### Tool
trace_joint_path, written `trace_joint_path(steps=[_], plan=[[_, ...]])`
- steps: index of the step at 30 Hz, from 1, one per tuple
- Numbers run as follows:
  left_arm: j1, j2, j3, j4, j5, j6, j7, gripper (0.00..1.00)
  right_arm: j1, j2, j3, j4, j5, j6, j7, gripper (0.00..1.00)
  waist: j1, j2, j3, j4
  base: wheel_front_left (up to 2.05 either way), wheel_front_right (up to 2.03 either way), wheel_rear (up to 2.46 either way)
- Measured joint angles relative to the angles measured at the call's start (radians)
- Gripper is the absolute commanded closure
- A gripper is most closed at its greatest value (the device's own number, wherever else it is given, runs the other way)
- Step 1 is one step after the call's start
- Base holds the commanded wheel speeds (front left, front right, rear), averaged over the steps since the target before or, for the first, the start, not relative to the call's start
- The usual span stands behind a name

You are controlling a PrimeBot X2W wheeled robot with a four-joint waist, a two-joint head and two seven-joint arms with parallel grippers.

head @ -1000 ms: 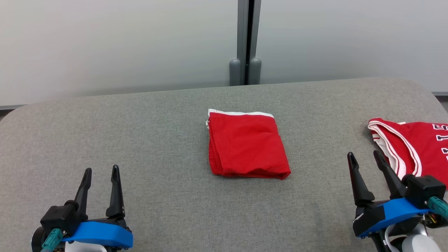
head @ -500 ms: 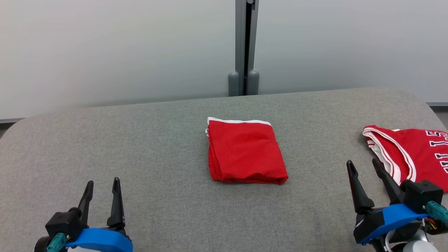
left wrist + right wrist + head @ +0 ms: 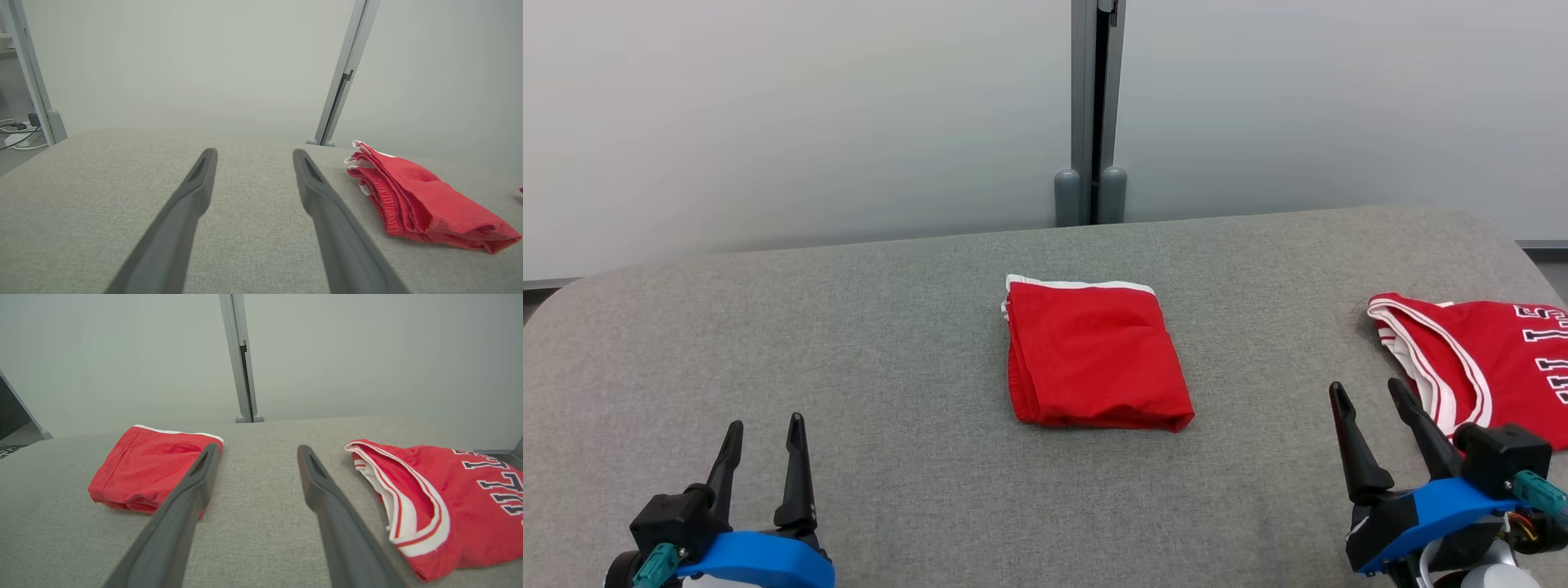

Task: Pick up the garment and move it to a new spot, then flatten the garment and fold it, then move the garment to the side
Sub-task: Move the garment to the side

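Observation:
A red garment with a white band lies folded into a neat rectangle in the middle of the grey padded table; it also appears as the garment and the garment. A second red garment, a jersey with white trim and lettering, lies loosely at the table's right end, seen closer as the jersey. My left gripper stands open and empty near the front left, well apart from both. My right gripper is open and empty just left of the jersey. Both wrist views show open fingers: left gripper, right gripper.
Pale wall panels with a grey post rise just behind the table's far edge. The table has rounded corners at left and right. Cables lie on the floor beyond the left end.
The whole head picture has shifted slightly downward, so the camera moved. The garments and both open grippers keep their places relative to the table.

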Motion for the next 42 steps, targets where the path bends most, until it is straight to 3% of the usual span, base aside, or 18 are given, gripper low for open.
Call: trace_joint_path(steps=[9, 15, 19, 24, 31, 36, 37, 39, 42], plan=[[-0.013, 0.001, -0.02, -0.009, -0.001, 0.0, 0.0, 0.0, -0.035, -0.002, 0.039, 0.014, 0.009, 0.0, 0.054, 0.0, 0.0, 0.0, 0.023, 0.014, 0.0, 0.0, 0.0], [-0.043, 0.0, -0.036, -0.03, 0.0, 0.0, 0.0, 0.0, -0.189, -0.005, 0.078, 0.08, 0.057, 0.0, 0.28, 0.0, 0.0002, 0.0, 0.065, 0.028, 0.0, 0.0, 0.0], [-0.083, 0.002, -0.06, -0.049, 0.0, 0.0, 0.0, 0.0, -0.341, 0.02, 0.041, 0.184, 0.077, 0.0, 0.447, 0.0, 0.0003, 0.0, 0.11, 0.044, 0.0, 0.0, 0.0], [-0.126, 0.001, -0.097, -0.075, 0.005, 0.0, 0.0, 0.0, -0.528, 0.05, 0.026, 0.33, 0.053, 0.0, 0.559, 0.0, 0.0003, 0.0, 0.169, 0.077, 0.0, 0.0, 0.0], [-0.176, -0.008, -0.139, -0.087, -0.003, 0.0, 0.0, 0.0, -0.637, 0.06, -0.083, 0.572, -0.027, 0.0, 0.563, 0.0, 0.0003, 0.0, 0.231, 0.146, 0.0, 0.0, 0.0], [-0.187, -0.009, -0.16, -0.086, -0.011, 0.0, 0.0, 0.0, -0.675, 0.063, -0.076, 0.705, -0.011, 0.0, 0.519, 0.0, 0.0003, 0.0, 0.259, 0.188, 0.0, 0.0, 0.0], [-0.187, -0.009, -0.161, -0.085, -0.011, 0.0, 0.0, 0.0, -0.683, 0.063, -0.069, 0.729, 0.016, 0.0, 0.516, 0.1, 0.0002, 0.0, 0.262, 0.194, 0.0, 0.0, 0.0], [-0.187, -0.009, -0.16, -0.085, -0.012, 0.0, 0.0, 0.0, -0.702, 0.061, -0.044, 0.765, 0.035, 0.0, 0.504, 1.0, 0.0002, 0.0, 0.266, 0.197, 0.0, 0.0, 0.0], [-0.186, -0.009, -0.148, -0.086, -0.013, 0.0, 0.0, 0.0, -0.723, 0.061, 0.004, 0.795, 0.022, 0.0, 0.491, 1.0, 0.0002, 0.0, 0.268, 0.183, 0.0, 0.0, 0.0]])
